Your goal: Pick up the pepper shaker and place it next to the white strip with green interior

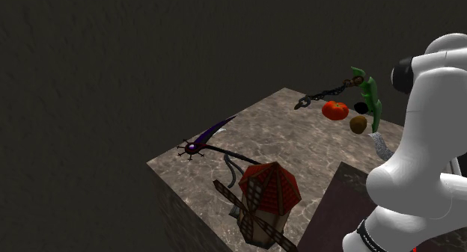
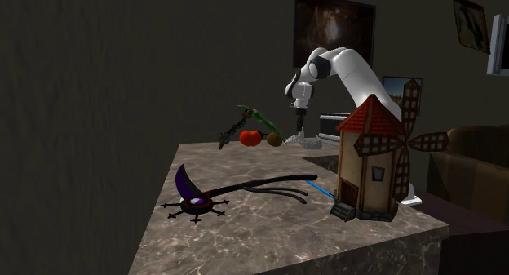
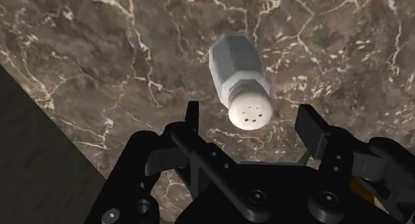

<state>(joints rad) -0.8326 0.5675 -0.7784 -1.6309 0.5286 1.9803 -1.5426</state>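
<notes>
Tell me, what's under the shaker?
The shaker stands on the marble top, which spreads out around it. The patch right beneath its body is covered, so I can't see whether anything is there.

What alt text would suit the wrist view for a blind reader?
A pale grey shaker with a holed white cap stands on a dark marbled surface, just ahead of the open black hand, untouched.

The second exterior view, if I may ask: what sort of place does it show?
Probably a living room in a house: a framed picture hangs on the dark wall, what looks like a brown sofa stands at that view's right, and the work surface is a marble-patterned table top.
</notes>
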